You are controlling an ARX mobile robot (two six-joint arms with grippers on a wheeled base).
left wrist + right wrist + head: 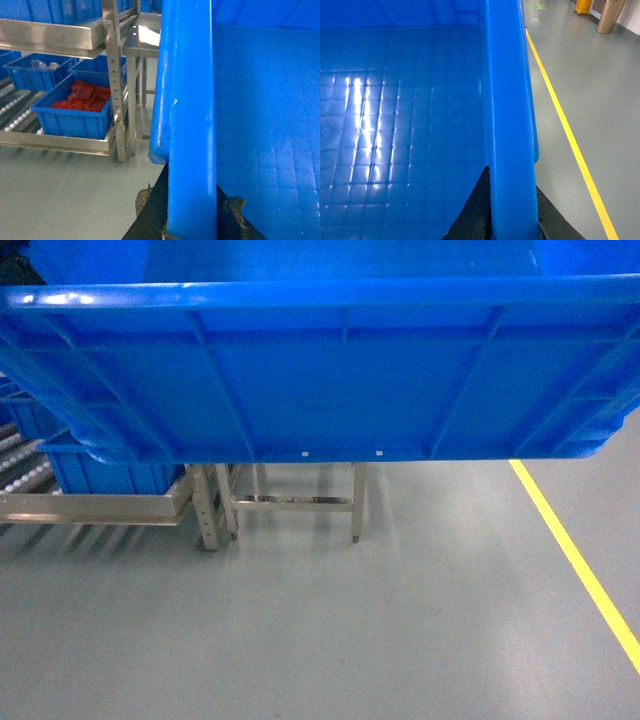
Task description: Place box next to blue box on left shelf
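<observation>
Nearest, both wrist views: each gripper is seated on a side rim of the box (320, 370). Left gripper (191, 222): dark jaws sit either side of the left rim, one outside the wall, one inside, clamped on it. Right gripper (512, 220): same arrangement on the right rim, clamped on it. The box interior shows a bare gridded floor with glare patches; nothing inside as far as visible.

Head view: the box is carried off the floor, filling the view from 9 to 3 o'clock across the upper half, ribbed front wall facing the camera. It is not yet on any shelf.

Farther, at 8 o'clock below the box: the left shelf (55, 141), steel frame with white roller tracks, already carrying a blue box with red contents (75, 112). More blue bins (35, 72) sit behind it at 9–10 o'clock in the left wrist view. A steel stand (295, 502) is at 6–7 o'clock just beyond. A yellow floor line (575, 560) runs at 4–5 o'clock.

Risks, judged:
- The carried box hides most of the shelf from the head camera; misjudging the approach could knock the shelf upright or the loaded box.
- Grip is on the rims only; unequal arm motion could twist the box or let a rim slip.
- Rollers: a box set down unevenly could roll.

Writing: none readable on the box, bins or shelf.
</observation>
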